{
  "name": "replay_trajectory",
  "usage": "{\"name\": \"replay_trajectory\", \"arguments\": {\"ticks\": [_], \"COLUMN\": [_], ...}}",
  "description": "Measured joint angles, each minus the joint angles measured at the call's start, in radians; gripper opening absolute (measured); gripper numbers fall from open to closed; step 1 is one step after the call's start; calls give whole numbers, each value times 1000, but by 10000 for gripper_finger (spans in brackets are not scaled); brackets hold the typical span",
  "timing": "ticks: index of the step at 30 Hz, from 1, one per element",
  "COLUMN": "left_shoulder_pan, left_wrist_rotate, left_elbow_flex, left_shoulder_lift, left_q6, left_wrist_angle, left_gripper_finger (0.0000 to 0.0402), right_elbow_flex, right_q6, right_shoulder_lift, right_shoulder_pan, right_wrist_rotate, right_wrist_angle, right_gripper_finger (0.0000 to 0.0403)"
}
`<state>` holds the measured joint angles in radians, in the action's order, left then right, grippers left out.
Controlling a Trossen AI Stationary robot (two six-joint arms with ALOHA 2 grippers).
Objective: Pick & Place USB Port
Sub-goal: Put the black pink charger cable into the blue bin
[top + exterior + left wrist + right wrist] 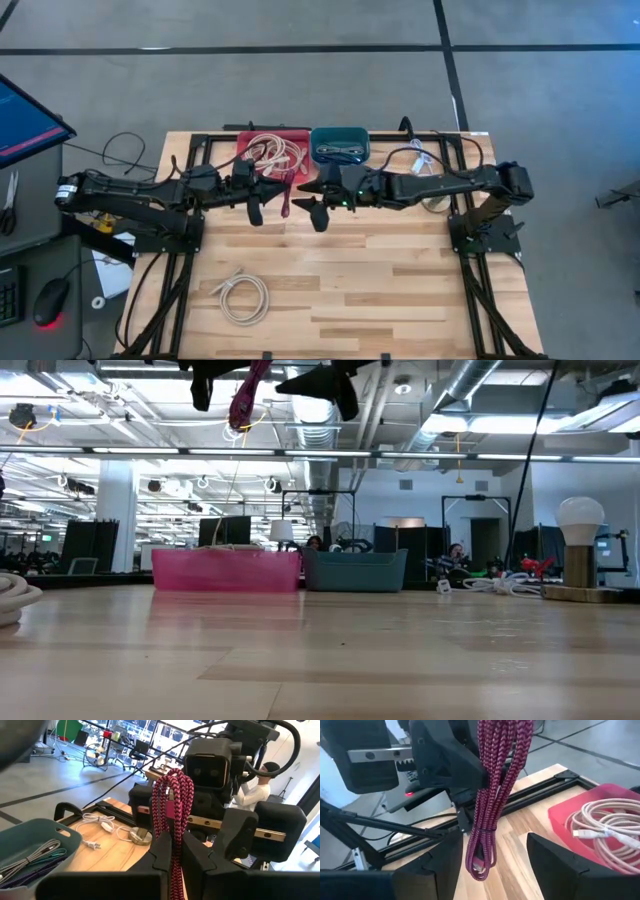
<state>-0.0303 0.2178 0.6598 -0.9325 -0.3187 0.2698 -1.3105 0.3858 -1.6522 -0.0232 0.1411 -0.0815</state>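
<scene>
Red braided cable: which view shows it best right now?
Right wrist view: the red braided cable hangs full length from the shut left gripper. Left wrist shows only its upper loops; low view a short piece; high view a thin strip.

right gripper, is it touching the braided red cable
Apart. The right wrist view shows the right gripper open, clear gaps either side of the braided red cable, which hangs clamped in the left gripper.

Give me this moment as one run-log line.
phase: handover | left gripper: shut on red braided cable, held above table | right gripper: open, facing cable | pink bin: holds pale cable
</scene>
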Motion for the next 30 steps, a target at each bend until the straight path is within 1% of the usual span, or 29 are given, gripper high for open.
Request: {"name": "replay_trajectory", "arguments": {"ticks": [5,9,12,15,17,24,25,27,30], "left_shoulder_pan": [0,0,0,0,0,0,0,0,0], "left_wrist_rotate": [-7,-7,-7,-7,-7,-7,-7,-7,-7], "left_elbow_flex": [0,0,0,0,0,0,0,0,0], "left_shoulder_lift": [0,0,0,0,0,1,1,1,1], "left_q6": [0,0,0,0,0,0,0,0,0], "left_wrist_angle": [0,-2,-5,-8,-8,-7,-7,-8,-7], "left_gripper_finger": [17,17,17,17,17,17,17,17,17], "right_elbow_flex": [-48,-84,-94,-95,-95,-95,-95,-95,-95], "right_q6": [5,0,-3,-10,-29,-46,-46,-52,-53], "right_shoulder_lift": [-59,-92,-105,-104,-101,-95,-95,-95,-95], "right_shoulder_pan": [13,13,13,13,13,14,14,14,14], "right_wrist_rotate": [-64,-70,-70,-66,-66,-62,-62,-62,-62], "right_wrist_angle": [-1,-5,-2,-1,1,-2,-2,-1,-1], "right_gripper_finger": [212,214,204,178,152,30,19,15,30]}}
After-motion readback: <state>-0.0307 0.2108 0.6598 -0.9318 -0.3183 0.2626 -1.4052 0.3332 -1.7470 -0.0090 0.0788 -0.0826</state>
